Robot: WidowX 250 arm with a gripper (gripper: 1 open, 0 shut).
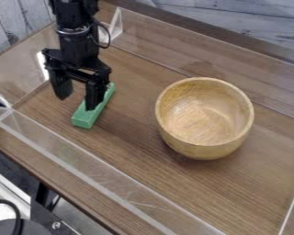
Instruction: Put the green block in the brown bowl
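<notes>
The green block (93,106) lies on the counter (137,156); our wide-open claw (80,92) is above it but not yet astride it, so we should close squarely before lifting toward the brown bowl (205,117).

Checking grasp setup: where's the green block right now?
In the camera view the green block lies flat on the wooden table, left of the brown bowl and apart from it, its far end under the open gripper.

Green block (93,106) lies on table (137,156), left of brown bowl (205,117) — well apart; gripper (80,94) directly above block.
</notes>
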